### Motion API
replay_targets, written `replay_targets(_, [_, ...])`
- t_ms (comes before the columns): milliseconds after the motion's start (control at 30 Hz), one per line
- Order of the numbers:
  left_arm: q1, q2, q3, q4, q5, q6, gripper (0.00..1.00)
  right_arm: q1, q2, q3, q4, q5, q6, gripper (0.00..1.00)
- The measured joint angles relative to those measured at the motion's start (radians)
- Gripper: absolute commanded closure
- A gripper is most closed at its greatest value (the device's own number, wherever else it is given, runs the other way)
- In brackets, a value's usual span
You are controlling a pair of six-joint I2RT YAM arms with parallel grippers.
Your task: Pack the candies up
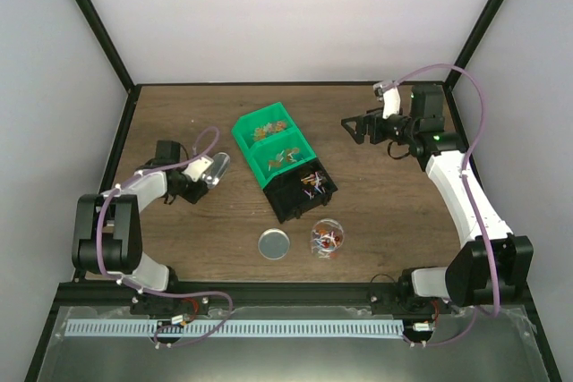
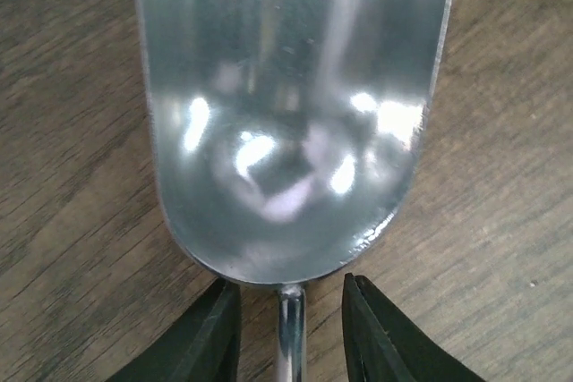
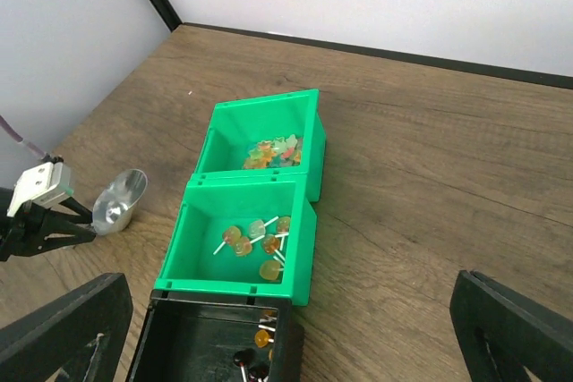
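Your left gripper sits low at the left of the brown wooden table. Its jaws are slightly parted on either side of the thin handle of the shiny metal scoop, with a sliver of gap on each side, so nothing is clamped. The scoop's bowl looks empty and appears to rest on the wood. I judge this as the moment to leave the scoop: lift straight up, then back off along the handle line so no fingertip catches it and rolls the bowl. The small mixed-colour wrapped candies sit in the clear round cup near the front centre. The flat round grey lid lies just left of it, not touching. More sweets lie in the black open bin behind and in the two green bins beyond. Capping looks the likely next call. Your right gripper hangs wide open and empty at the far right. Bare wood runs from scoop to lid; steer clear of the black bin's near corner.
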Motion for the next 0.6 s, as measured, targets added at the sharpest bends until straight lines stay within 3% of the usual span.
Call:
replay_targets(133, [0.000, -0.008, 0.003, -0.035, 0.020, -0.004, 0.47, 0.000, 0.000, 0.000, -0.027, -0.016, -0.047, 0.00])
replay_targets(333, [0.000, -0.111, 0.037, -0.134, 0.079, -0.010, 0.16, 0.001, 0.017, 0.019, -0.088, -0.064, -0.142, 0.00])
replay_targets(467, [0.001, -0.216, 0.078, -0.190, 0.138, -0.035, 0.06, 0.039, 0.075, 0.075, -0.156, -0.085, -0.232, 0.00])
replay_targets(600, [0.001, -0.237, 0.136, -0.249, 0.182, -0.067, 0.04, 0.148, 0.119, 0.124, -0.221, -0.082, -0.318, 0.00])
